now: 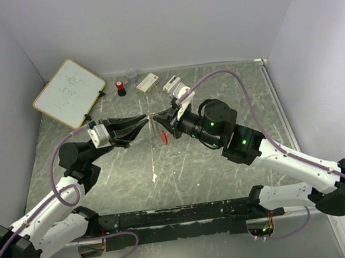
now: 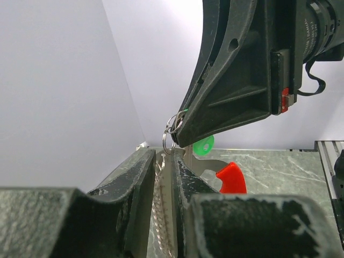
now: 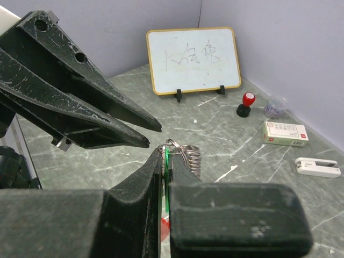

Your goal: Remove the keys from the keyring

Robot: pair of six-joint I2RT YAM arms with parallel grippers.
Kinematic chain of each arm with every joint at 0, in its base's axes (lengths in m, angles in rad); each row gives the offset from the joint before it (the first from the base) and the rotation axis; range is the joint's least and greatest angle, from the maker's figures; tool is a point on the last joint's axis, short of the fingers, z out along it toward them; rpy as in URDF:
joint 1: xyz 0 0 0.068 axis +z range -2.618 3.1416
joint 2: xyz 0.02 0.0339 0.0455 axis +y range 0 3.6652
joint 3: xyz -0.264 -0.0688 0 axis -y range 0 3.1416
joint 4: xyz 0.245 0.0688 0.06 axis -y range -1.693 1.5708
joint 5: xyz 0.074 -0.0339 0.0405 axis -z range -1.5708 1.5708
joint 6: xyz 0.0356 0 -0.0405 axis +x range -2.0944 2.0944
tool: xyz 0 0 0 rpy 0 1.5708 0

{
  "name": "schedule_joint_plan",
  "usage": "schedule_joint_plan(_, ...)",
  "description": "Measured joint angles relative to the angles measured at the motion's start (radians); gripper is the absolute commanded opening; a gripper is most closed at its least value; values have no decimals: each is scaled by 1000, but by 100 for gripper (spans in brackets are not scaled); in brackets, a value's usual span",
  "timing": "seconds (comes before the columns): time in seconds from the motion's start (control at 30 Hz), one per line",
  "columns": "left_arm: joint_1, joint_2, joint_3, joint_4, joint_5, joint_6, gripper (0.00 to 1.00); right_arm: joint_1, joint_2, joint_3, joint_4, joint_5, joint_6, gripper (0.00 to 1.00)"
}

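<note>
Keyring (image 2: 172, 128) is in the air above the table (image 1: 231, 96), pinched at the tip of the right gripper (image 1: 159, 119), whose jaws are closed on it. Below it hang the green key (image 2: 204, 145) and the red key (image 2: 232, 178). The left gripper (image 1: 144, 120) faces it, tips just beside the ring, with only a narrow slit between its jaws. I cannot tell if it grips anything. A whiteboard (image 3: 193, 58) stands behind.

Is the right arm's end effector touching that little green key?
Touching. In the right wrist view the right end effector has its fingers closed on the green key, whose thin edge shows between them with no gap.
</note>
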Motion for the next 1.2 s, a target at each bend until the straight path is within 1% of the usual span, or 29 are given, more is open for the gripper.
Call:
schedule_joint_plan(0.27,0,20,0,44,13,-19,31,0,-1,0,0,-5,0,0)
schedule_joint_plan(0.57,0,82,0,112,50,-54,35,2,-3,0,0,-10,0,0)
schedule_joint_plan(1.2,0,119,10,178,53,-56,34,6,-6,0,0,-34,1,0)
